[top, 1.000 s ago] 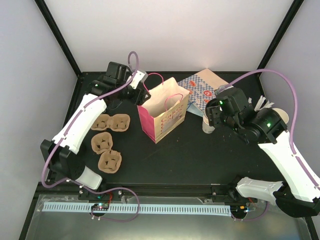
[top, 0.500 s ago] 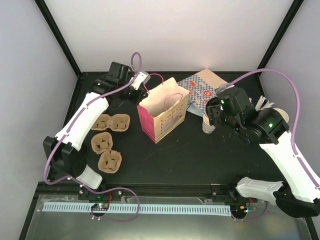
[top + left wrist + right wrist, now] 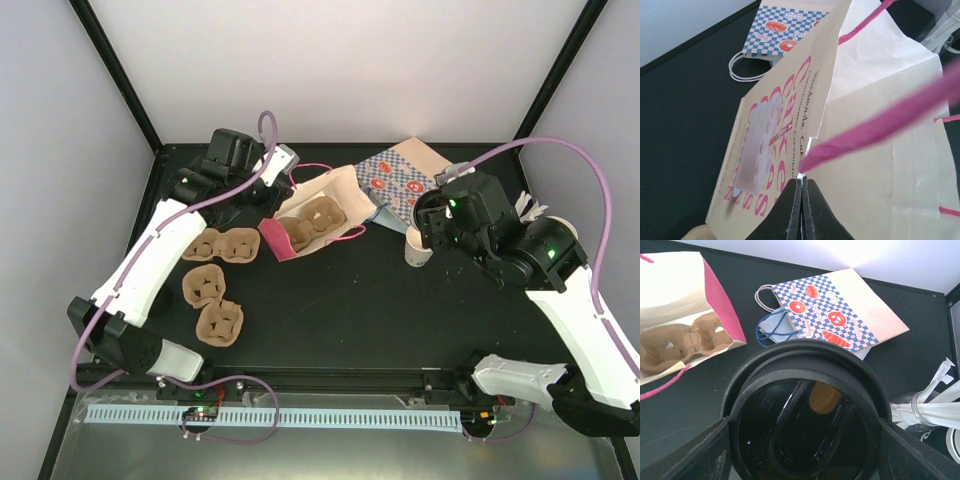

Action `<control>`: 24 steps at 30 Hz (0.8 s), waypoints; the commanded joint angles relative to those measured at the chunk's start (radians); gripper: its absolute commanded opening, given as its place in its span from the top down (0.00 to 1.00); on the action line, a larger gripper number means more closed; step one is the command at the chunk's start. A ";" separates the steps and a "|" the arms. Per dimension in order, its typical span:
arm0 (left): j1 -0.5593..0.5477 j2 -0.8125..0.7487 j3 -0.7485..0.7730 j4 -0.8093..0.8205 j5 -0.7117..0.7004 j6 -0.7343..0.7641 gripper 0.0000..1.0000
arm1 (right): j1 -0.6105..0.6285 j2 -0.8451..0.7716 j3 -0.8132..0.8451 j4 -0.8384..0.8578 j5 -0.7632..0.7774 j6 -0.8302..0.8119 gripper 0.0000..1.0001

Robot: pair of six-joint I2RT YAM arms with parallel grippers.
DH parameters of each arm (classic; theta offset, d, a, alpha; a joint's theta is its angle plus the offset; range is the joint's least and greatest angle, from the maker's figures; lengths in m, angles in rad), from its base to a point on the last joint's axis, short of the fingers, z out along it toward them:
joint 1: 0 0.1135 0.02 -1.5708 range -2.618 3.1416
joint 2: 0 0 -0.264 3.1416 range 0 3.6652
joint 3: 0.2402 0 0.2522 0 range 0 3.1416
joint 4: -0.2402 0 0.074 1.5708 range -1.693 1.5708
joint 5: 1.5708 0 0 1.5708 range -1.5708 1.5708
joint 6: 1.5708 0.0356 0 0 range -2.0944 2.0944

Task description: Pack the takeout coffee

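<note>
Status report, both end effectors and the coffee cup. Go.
Left end effector shut on pink paper bag, tipping it open. Right end effector closed around lidded white paper cup. Brown pulp carrier already inside bag.

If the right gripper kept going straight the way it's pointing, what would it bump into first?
The right gripper points down at the coffee cup's black lid, which is gripped between its jaws and fills the wrist view. So it's already touching the cup, and what it would bump into beyond that can't be judged.
</note>
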 commanded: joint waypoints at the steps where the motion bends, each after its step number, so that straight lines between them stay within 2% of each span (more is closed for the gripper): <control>1: -0.020 -0.048 -0.011 -0.004 -0.051 0.030 0.98 | -0.006 -0.027 0.033 0.016 0.020 -0.021 0.30; 24: -0.104 -0.114 -0.045 -0.006 -0.183 0.074 0.98 | -0.006 -0.077 0.011 0.058 -0.063 -0.056 0.32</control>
